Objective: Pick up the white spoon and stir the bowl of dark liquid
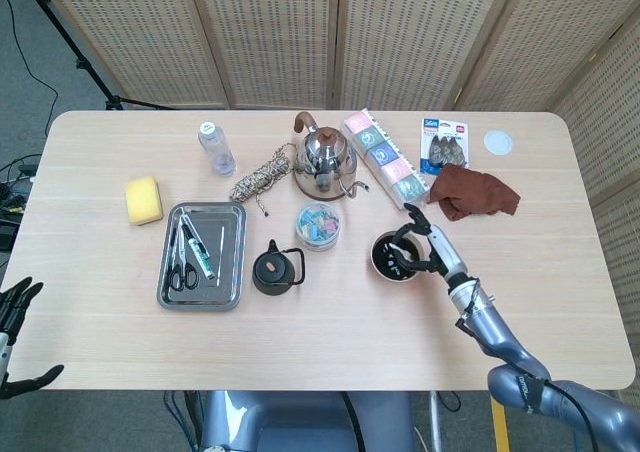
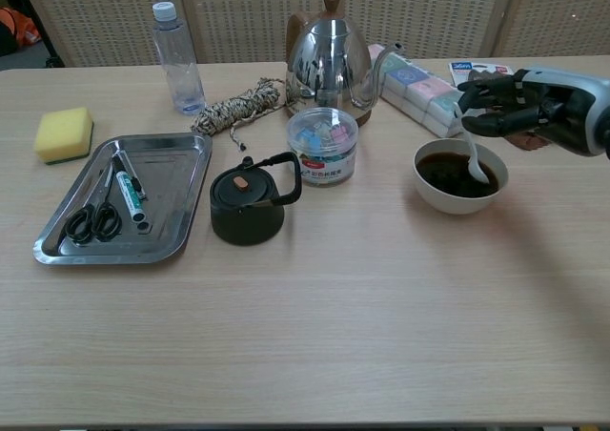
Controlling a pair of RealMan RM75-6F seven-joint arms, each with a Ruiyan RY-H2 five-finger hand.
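Observation:
A white bowl [image 2: 460, 194] of dark liquid [image 2: 454, 175] stands right of the table's middle, also seen as the bowl [image 1: 385, 270] from above. My right hand [image 2: 534, 109] hovers over the bowl's far right rim and pinches the white spoon [image 2: 473, 155], whose tip dips into the liquid on the right side. In the head view the right hand [image 1: 428, 240] covers the bowl's right half. My left hand [image 1: 14, 317] hangs off the table's left front edge, fingers apart and holding nothing.
Left of the bowl stand a clip jar [image 2: 323, 145], a black teapot [image 2: 248, 202] and a steel kettle [image 2: 329, 62]. A metal tray [image 2: 181, 202] with scissors lies at left, near a sponge [image 2: 64, 133] and bottle [image 2: 177, 57]. A brown cloth [image 1: 475, 192] lies behind the bowl.

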